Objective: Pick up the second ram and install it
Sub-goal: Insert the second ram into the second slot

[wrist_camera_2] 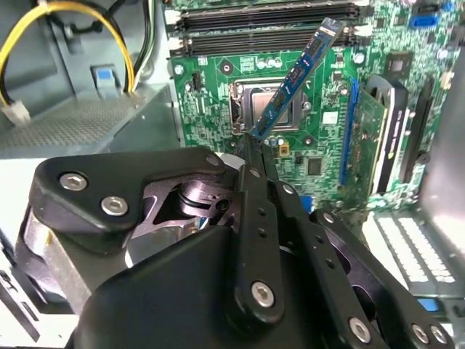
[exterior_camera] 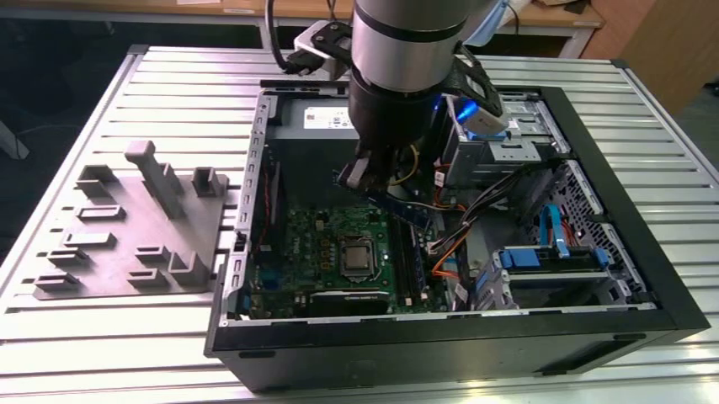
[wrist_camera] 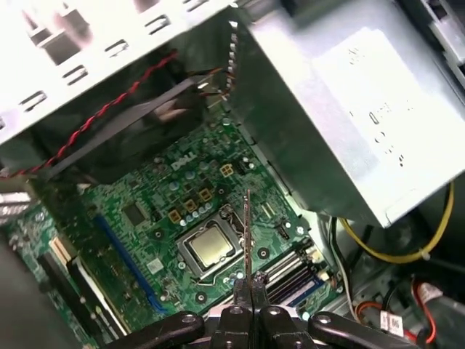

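I am logging the scene from the largest item down. The slatted table (exterior_camera: pixel 90 337) is carrying the work, and the open computer case (exterior_camera: pixel 663 295) is lying on its side directly beneath the gripper (exterior_camera: pixel 371 178), side panel off so that access is from above. The arm (exterior_camera: pixel 405 50) is standing over that opening with its wrist inside the case walls. The grey fixture (exterior_camera: pixel 135 236) is sitting well away from the gripper, outside the case. No stick is showing on it.

The motherboard (exterior_camera: pixel 315 244) is facing up under the gripper, and the power supply (wrist_camera: pixel 349 109) is boxing in one side of the working space.

In both wrist views the gripper (wrist_camera_2: pixel 254 142) is closed down narrow, pinching the second ram (wrist_camera_2: pixel 298 76) near its middle. The stick is projecting beyond the fingertips, clear of the board, tilted in the second wrist view and edge-on in the first. I am judging the grip as chosen to leave the contact edge free.

The memory slots (wrist_camera_2: pixel 269 18) are lying just past the stick's far end, not yet engaged, and the processor socket (wrist_camera: pixel 211 249) is sitting beneath it.
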Controlling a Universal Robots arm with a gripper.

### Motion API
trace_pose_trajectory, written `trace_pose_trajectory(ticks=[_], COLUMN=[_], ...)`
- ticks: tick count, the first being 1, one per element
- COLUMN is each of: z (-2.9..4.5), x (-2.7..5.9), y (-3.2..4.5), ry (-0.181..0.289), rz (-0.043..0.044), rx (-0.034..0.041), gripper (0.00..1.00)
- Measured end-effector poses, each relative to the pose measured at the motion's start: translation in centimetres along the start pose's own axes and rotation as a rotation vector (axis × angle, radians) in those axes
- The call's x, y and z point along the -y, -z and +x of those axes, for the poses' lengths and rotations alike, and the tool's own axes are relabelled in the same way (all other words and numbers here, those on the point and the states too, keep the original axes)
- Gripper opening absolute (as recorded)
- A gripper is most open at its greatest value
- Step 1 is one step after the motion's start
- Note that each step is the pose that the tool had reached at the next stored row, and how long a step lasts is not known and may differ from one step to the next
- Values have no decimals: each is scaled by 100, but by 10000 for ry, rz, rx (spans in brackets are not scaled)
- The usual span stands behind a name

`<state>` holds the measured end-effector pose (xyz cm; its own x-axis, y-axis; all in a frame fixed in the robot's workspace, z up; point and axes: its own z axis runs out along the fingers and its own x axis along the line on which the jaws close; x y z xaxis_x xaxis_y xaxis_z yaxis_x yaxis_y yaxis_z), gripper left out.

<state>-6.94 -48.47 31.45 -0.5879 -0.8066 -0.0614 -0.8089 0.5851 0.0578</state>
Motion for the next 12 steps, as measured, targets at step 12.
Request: trace_pose_trajectory(ticks=[12], z=[2], x=[2], y=[-27], ry=[-2178], rz=[135], rx=[127], gripper=[12])
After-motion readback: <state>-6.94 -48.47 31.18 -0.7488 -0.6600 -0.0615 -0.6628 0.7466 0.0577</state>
